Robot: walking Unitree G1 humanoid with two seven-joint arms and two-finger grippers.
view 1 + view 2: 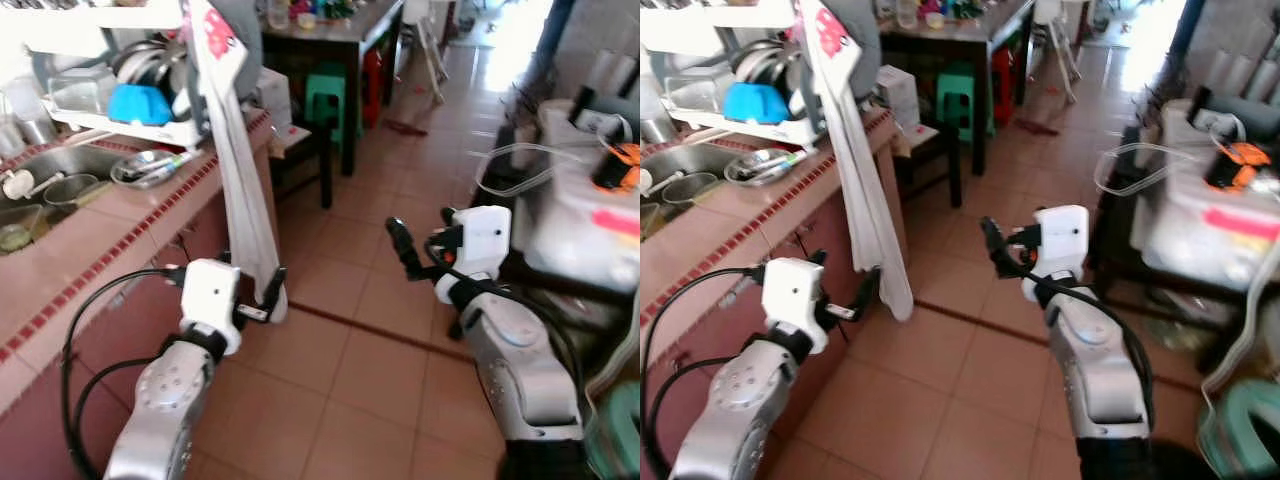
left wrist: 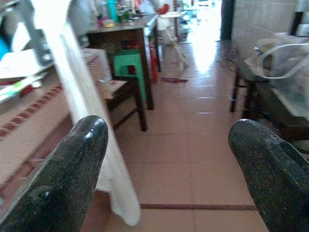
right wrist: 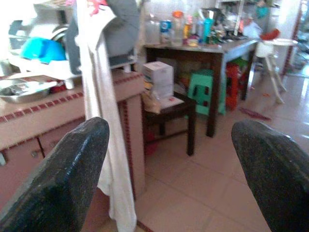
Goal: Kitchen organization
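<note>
Both arms are raised in front of the body over the tiled floor (image 1: pixel 360 370). The left gripper (image 1: pixel 268 295) has its fingers spread wide and holds nothing; it sits just beside the lower end of the white towel (image 1: pixel 245 215). The right gripper (image 1: pixel 405 245) is also spread wide and empty, well apart from the towel, above bare floor.

The towel is long, white and narrow — it hangs from the dish rack (image 1: pixel 130 125) down past the counter (image 1: pixel 110 235) edge to near the floor, with red print near its top. The counter is pink tile with a dark red border strip. On it lie a metal tray (image 1: pixel 150 165) and a sink (image 1: pixel 60 165); the rack holds a blue bowl (image 1: pixel 140 103).

Further off stand a low dark table (image 3: pixel 171 108) carrying a white box (image 3: pixel 158 77), a green stool (image 1: pixel 325 95) and a dark dining table (image 3: pixel 203 48) crowded with bottles.
</note>
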